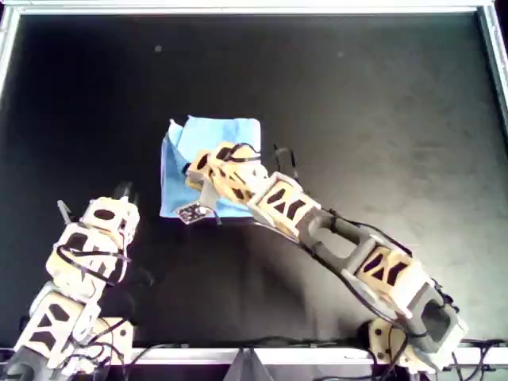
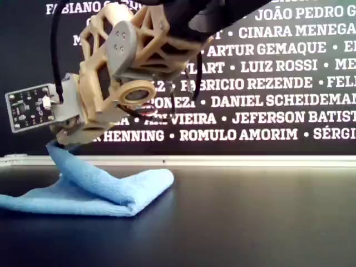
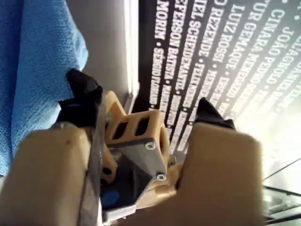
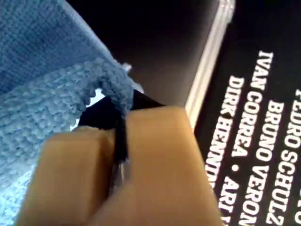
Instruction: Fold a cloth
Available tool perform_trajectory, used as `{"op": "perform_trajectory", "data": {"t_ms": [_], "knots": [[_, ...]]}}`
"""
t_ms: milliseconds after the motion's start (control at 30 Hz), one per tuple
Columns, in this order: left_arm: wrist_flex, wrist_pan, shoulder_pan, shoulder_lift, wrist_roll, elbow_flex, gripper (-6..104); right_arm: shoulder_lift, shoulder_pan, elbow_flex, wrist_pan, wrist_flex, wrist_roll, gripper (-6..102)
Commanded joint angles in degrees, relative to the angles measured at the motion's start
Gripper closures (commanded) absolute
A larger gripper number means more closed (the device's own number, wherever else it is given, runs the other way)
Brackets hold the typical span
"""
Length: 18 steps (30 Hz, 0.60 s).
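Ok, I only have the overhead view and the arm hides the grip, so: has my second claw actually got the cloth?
Observer: Yes. In the second wrist view, the second claw is shut on an edge of the cloth.
Operator: Is that edge off the table?
Observer: Yes. The exterior view shows it lifted, while the rest of the cloth lies folded on the table.
Operator: And the first claw?
Observer: The first claw is open and holds nothing; the cloth is off to one side of it.
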Motion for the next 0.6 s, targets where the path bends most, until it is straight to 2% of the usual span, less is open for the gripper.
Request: {"op": "perform_trajectory", "data": {"t_ms": [0, 100, 200, 567], "knots": [[-0.4, -0.3, 0.2, 1.1, 0.2, -0.5, 30, 2.2, 0.3, -3.4, 0.2, -2.7, 0.35, 86], [-0.4, -0.3, 0.2, 1.1, 0.2, -0.5, 30, 3.4, 0.5, -2.2, 0.0, -2.1, 0.35, 68], [-0.4, -0.3, 0.2, 1.1, 0.2, -0.5, 30, 5.5, 0.5, -0.2, -0.7, -1.8, 0.35, 55], [-0.4, -0.3, 0.2, 1.1, 0.2, -0.5, 30, 31.2, -1.5, 30.2, 0.3, -1.8, -0.62, 53]]}}
